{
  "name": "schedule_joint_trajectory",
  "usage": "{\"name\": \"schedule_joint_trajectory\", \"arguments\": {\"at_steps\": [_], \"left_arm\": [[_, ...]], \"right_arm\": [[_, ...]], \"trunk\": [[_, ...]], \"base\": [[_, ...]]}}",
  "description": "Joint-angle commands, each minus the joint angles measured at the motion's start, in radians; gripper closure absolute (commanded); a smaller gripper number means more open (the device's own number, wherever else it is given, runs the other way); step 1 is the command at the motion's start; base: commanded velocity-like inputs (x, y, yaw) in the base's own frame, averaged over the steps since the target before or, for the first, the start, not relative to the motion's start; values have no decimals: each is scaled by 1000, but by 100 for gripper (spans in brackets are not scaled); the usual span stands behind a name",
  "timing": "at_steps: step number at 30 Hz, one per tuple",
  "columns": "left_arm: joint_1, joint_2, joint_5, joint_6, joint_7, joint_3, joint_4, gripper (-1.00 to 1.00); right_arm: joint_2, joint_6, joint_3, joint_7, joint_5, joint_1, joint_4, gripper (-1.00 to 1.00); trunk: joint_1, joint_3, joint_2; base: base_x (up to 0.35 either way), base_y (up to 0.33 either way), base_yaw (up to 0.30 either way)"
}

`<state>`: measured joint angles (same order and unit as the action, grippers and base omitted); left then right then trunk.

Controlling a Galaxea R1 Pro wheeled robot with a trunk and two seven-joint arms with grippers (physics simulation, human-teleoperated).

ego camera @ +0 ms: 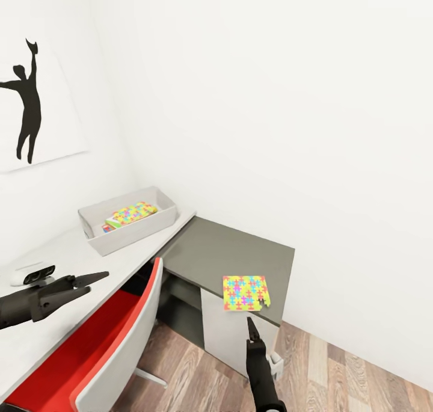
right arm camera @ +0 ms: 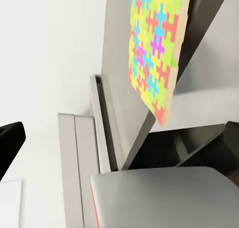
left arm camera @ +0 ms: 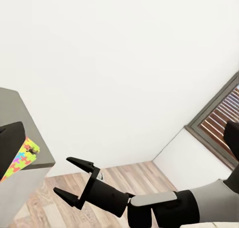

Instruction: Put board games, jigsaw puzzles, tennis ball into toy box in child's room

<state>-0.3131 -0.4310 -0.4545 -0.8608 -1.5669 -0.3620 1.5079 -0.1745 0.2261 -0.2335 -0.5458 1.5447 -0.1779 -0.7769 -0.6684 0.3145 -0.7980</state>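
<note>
The light grey toy box [ego camera: 129,239] stands on the table's light top [ego camera: 66,249]. One jigsaw puzzle [ego camera: 133,212] lies inside it, over the green and red edge of a board game [ego camera: 109,225]. A second jigsaw puzzle [ego camera: 245,292] [right arm camera: 154,48] lies flat at the front edge of the dark grey top [ego camera: 228,249]. My right gripper [ego camera: 250,323] [left arm camera: 62,175] hovers open just in front of and below that edge, holding nothing. My left gripper [ego camera: 98,281] is open and empty over the light top, short of the toy box. The tennis ball and bed are out of view.
A red and grey chair [ego camera: 108,340] is pushed under the desk between my arms. A small white device [ego camera: 33,273] is mounted on my left arm. White walls close the corner, with a silhouette picture [ego camera: 27,99]. Wood floor [ego camera: 337,376] lies at right.
</note>
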Motion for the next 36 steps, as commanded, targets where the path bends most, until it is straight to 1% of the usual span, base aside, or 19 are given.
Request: {"name": "schedule_joint_trajectory", "arguments": {"at_steps": [1,11,16,22,30,36], "left_arm": [[0,-1,0,-11,-4,0,0,-100],[0,-1,0,-10,-4,-1,0,-100],[0,-2,0,-10,-4,-1,0,-100],[0,-2,0,-10,-4,-1,0,-100],[0,-2,0,-10,-4,0,0,-100],[0,-2,0,-10,-4,0,0,-100]], "right_arm": [[0,4,-2,-5,10,-1,1,-100],[0,4,-2,-3,38,-4,1,-100],[0,4,-1,-4,41,-5,1,-100],[0,5,-1,-5,41,-7,1,-100],[0,5,5,-5,40,-29,5,-100],[0,5,8,-6,39,-33,7,-100]], "trunk": [[0,1,-1],[0,1,-1],[0,1,-1],[0,1,-1],[0,1,-1],[0,1,-1]], "base": [[-22,44,0],[-5,116,0],[5,28,0],[109,138,0],[41,38,0],[44,25,0]]}}
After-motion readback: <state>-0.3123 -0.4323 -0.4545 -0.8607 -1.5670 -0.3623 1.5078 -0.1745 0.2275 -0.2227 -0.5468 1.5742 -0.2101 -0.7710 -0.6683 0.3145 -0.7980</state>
